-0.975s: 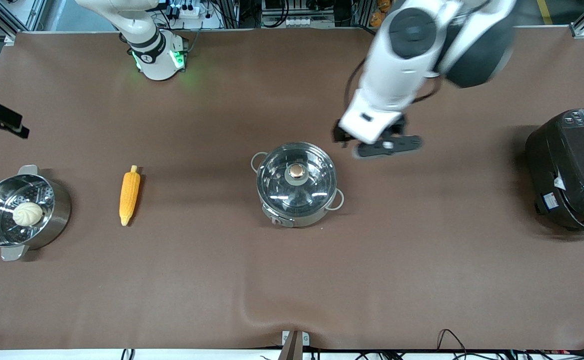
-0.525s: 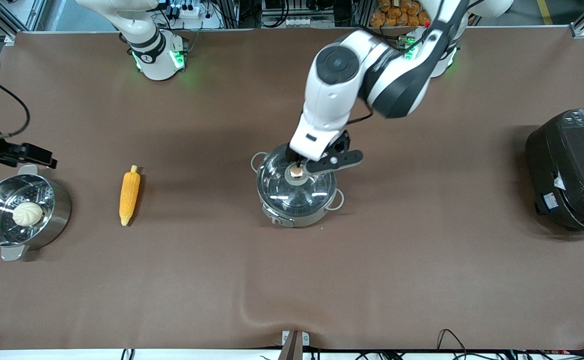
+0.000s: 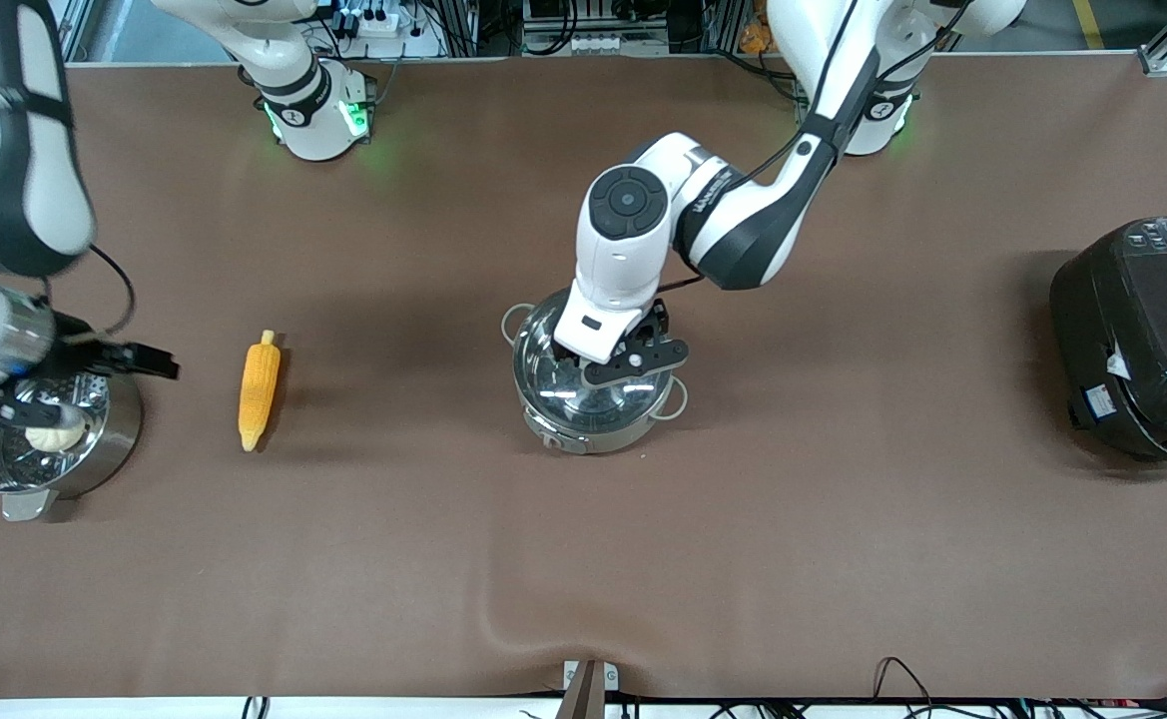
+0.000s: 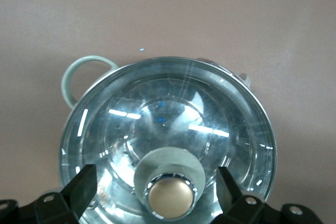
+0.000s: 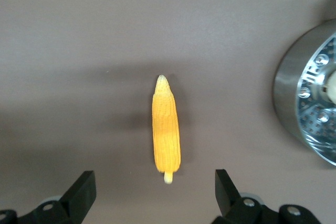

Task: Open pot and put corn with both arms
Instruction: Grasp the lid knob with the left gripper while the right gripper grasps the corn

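1. The left gripper (image 3: 598,367) hangs low over the pot (image 3: 593,399), its fingers (image 4: 84,187) spread wide to either side of the lid's copper-coloured knob (image 4: 171,196) and not touching it
2. The glass lid (image 4: 168,129) sits shut on the pot, with one pale loop handle (image 4: 79,77) showing at the rim in the left wrist view
3. The pot stands near the middle of the table (image 3: 583,559), well apart from the corn (image 3: 259,389), which lies toward the right arm's end
4. The right gripper (image 3: 74,369) is up over the steamer pot (image 3: 34,439) at the right arm's end of the table, its fingers (image 5: 81,192) parted wide with nothing between them
5. In the right wrist view the corn (image 5: 166,129) lies flat on the brown table surface, its pale stub end pointing toward the gripper and its tapered tip away
6. The corn lies between the steamer pot and the pot, near the steamer pot and touching neither
7. A white bun (image 3: 54,431) rests on the perforated insert inside the steamer pot
8. A black rice cooker (image 3: 1142,340) sits at the left arm's end of the table, well apart from the pot
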`<state>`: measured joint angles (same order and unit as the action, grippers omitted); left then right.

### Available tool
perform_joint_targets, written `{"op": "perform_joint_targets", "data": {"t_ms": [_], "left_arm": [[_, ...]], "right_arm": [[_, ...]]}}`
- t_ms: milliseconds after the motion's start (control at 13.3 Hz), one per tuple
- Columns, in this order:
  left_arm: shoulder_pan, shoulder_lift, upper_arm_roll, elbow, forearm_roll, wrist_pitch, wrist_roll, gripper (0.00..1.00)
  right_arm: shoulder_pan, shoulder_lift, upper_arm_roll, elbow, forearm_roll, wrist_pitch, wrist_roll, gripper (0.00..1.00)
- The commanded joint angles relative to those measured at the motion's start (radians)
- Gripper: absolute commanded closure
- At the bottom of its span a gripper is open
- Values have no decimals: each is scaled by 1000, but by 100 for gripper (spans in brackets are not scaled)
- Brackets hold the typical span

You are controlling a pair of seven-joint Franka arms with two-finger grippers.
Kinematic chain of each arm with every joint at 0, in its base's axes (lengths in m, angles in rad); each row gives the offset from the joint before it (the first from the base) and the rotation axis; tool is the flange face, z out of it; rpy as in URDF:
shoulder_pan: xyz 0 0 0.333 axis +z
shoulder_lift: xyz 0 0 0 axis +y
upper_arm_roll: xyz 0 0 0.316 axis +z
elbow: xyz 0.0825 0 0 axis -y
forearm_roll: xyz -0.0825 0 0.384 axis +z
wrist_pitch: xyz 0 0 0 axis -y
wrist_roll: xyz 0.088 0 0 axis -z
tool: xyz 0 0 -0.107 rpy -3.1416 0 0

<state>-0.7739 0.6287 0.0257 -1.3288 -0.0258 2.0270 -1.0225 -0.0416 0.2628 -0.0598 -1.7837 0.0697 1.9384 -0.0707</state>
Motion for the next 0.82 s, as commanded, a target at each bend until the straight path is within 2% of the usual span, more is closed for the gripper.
{"op": "perform_joint_targets", "data": {"t_ms": [0, 150, 225, 375, 525, 675, 750], "left_arm": [[-44, 31, 36, 51, 14, 4, -25, 0], [-45, 31, 34, 48, 14, 2, -25, 0], [-45, 31, 33, 46, 15, 1, -25, 0], [-45, 31, 31, 45, 17, -2, -25, 0], [-45, 45, 33, 45, 15, -1, -25, 3], [-45, 46, 30, 40, 18, -2, -24, 16], [-47, 46, 29, 34, 20, -2, -24, 21]], "right_arm": [[11, -20, 5, -141, 16, 164, -17, 0], [29, -10, 5, -259, 15, 371, -18, 0], [37, 7, 3, -293, 15, 428, -20, 0], [51, 42, 3, -312, 10, 448, -20, 0], [55, 59, 3, -368, -1, 528, -29, 0], [42, 76, 3, -430, -1, 614, -92, 0], [37, 79, 3, -437, -1, 610, -96, 0]]}}
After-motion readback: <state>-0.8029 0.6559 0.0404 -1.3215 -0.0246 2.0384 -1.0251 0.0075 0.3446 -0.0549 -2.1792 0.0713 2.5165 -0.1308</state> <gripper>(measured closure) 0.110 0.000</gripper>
